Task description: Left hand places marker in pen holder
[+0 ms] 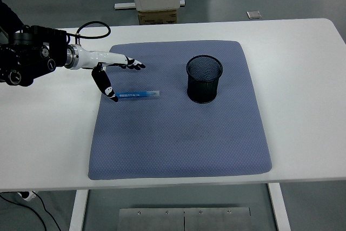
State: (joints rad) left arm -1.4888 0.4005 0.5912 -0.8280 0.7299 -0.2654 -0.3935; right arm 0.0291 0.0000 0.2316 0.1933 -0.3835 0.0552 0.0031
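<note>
Left robot hand (114, 71), white-backed with black fingers, is seen extended over the far left part of a blue-grey textured fabric mat (178, 150). Its fingers (135, 64) are spread flat and nothing is held; the thumb (105, 83) points down, its tip at or just beside the left end of a slim blue cylindrical marker (137, 95). Actual contact cannot be confirmed.

The marker is found lying flat on the mat, roughly parallel to the near edge of the white table (303, 47). A black wire-mesh cylindrical pen holder (204, 78) stands upright on the mat, well to the right of the marker and apart from it. The right hand is not in view.

The step in hand is judged to be the approach to the grasp; nothing has been lifted. For the next move, the fingers would need to be closed around the marker's barrel, the marker raised, carried right, tipped upright and lowered into the holder's open mouth.
</note>
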